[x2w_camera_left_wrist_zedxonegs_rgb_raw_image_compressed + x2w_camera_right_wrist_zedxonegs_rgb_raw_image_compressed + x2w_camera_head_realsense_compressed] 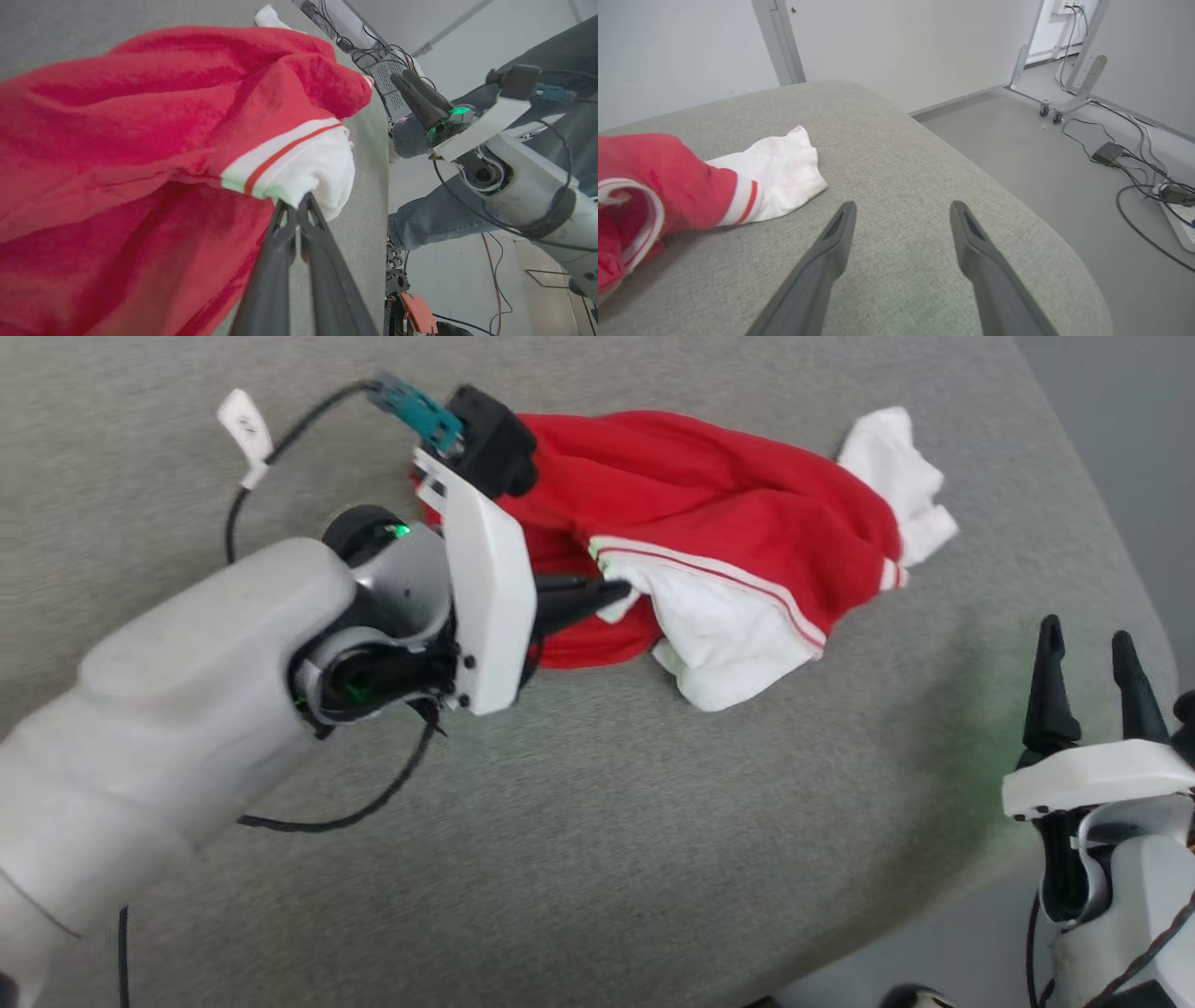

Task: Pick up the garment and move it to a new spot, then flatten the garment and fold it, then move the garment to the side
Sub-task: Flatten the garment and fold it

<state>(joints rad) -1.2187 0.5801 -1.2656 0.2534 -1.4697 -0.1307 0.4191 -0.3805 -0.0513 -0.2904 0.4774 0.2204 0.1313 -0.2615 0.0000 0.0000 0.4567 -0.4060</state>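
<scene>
The garment (719,513) lies crumpled on the grey surface, red with white sleeves and red-and-white striped trim. My left gripper (616,590) is shut on the garment at the edge of a white sleeve. In the left wrist view the two dark fingers (285,233) meet at the white cloth of the garment (140,140). My right gripper (1088,644) stands open at the lower right, apart from the cloth. In the right wrist view my right gripper (901,212) has bare grey fabric between its fingers, with the garment (682,186) to its left.
The grey cushioned surface (597,859) ends in a rounded edge at the right (1064,242). Beyond it is floor with cables and a power strip (1171,205). A wheeled metal stand (1069,79) is at the back. A person's jeans-clad legs (434,214) stand beside the surface.
</scene>
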